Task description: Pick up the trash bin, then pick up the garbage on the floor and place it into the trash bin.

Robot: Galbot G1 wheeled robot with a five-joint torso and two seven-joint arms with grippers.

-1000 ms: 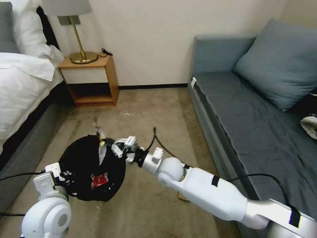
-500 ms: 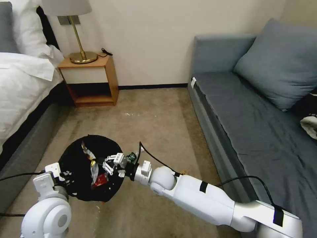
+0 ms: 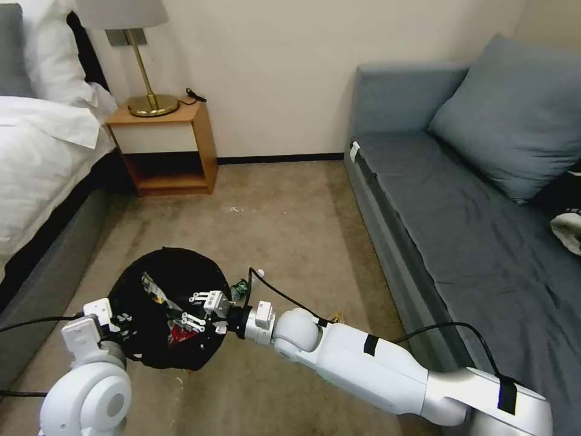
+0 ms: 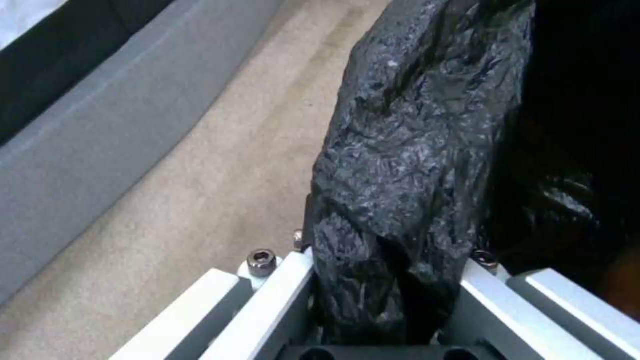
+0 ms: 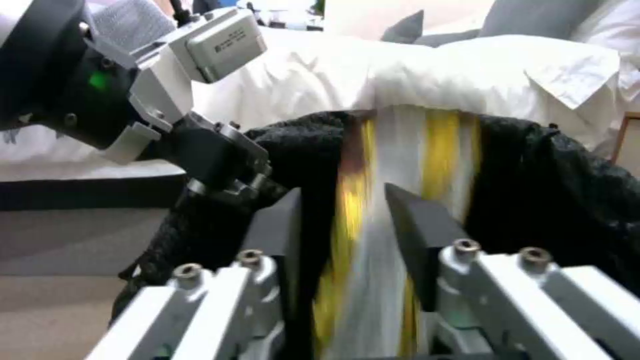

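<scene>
The trash bin [image 3: 151, 339] is held off the carpet [image 3: 284, 212] at the robot's lower left, between the bed [image 3: 36, 157] and the sofa [image 3: 472, 230], its black liner crinkled over the rim. The left gripper [image 4: 383, 295] is clamped on that rim — in the left wrist view a thick fold of black bag [image 4: 413, 165] is seen pinched between the two white jaws, which stand close on either side of it.

The right gripper [image 3: 196, 310] is positioned over the bin's open mouth, on the side nearer the sofa. Its fingers [image 5: 420, 240] are seen parted in the right wrist view, with the long yellow-silver snack wrapper [image 5: 393, 200] streaked and blurred in the gap between them; whether it is touched by either finger cannot be told. In the head view the wrapper [image 3: 152, 286] is seen inside the bin toward its far side, and a red-and-white wrapper [image 3: 177, 332] lies lower in the bag, just under the right gripper.

A small green-labelled bottle [image 3: 241, 289] with a white cap lies on the carpet just beside the bin's rim, partly hidden by the right wrist — its contact with the bin cannot be judged.

A nightstand [image 3: 166, 145] with a brass lamp [image 3: 148, 100] stands against the far wall.
</scene>
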